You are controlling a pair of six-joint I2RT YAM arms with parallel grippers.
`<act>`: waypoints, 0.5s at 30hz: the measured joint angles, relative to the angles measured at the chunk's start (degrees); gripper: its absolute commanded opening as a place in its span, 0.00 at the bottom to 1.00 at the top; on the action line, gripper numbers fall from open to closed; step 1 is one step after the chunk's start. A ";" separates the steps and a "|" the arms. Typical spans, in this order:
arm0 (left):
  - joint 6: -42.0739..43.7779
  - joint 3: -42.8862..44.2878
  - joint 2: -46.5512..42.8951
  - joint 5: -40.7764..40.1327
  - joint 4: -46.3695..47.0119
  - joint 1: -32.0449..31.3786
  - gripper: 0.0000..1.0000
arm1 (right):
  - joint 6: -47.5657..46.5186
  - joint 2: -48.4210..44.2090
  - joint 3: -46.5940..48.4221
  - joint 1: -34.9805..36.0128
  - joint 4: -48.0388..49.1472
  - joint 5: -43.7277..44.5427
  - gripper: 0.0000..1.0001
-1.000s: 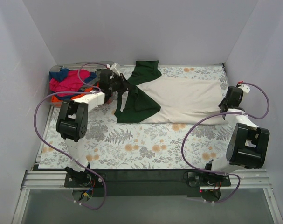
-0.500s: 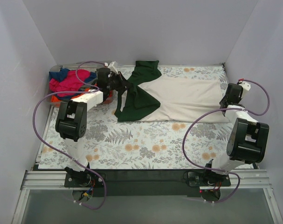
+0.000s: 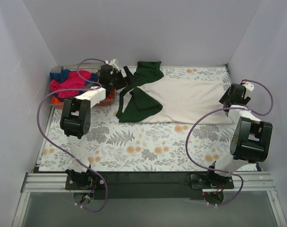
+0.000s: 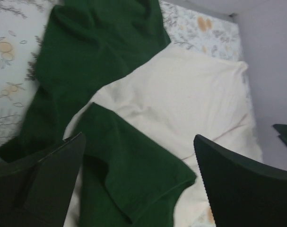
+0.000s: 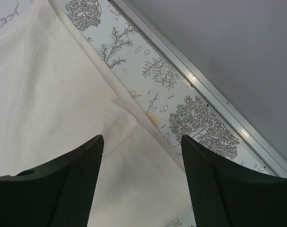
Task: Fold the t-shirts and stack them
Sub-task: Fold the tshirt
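Note:
The large cream t-shirt (image 3: 186, 98) lies folded across the back of the table, its dark green sleeves (image 3: 141, 105) at the left end. My left gripper (image 3: 126, 79) hovers open just above that end; in the left wrist view the gripper (image 4: 138, 139) has nothing between its fingers and the green sleeve (image 4: 134, 179) lies below it. My right gripper (image 3: 225, 100) stands open over the shirt's right edge, and the right wrist view shows the edge of the flat cream cloth (image 5: 63, 94) and the floral tablecloth beside it. More t-shirts, magenta (image 3: 73, 82), blue (image 3: 61, 75) and orange, are heaped at the back left.
The heap sits in a clear plastic bin (image 3: 53, 101) against the left wall. The floral tablecloth (image 3: 143, 146) covers the table in front of the shirt. A metal rail (image 5: 204, 90) runs along the table's right edge by the wall.
Both grippers have gone from shut to open and let go of the cream t-shirt. The left gripper has drawn back a little at the same height; the shirt's ends now lie flat.

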 measured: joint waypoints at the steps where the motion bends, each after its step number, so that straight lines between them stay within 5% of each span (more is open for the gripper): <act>1: -0.07 0.39 0.00 -0.76 -0.24 0.11 0.96 | 0.00 -0.39 -0.09 0.04 0.02 0.09 0.63; 7: 0.46 1.16 -1.53 -3.76 -0.37 -0.13 0.97 | -0.09 -10.58 -4.50 2.47 0.17 1.60 0.63; 15: 3.32 -11.96 -10.12 -12.24 0.94 -7.02 0.97 | -2.32 -19.28 -10.10 18.47 1.79 5.99 0.63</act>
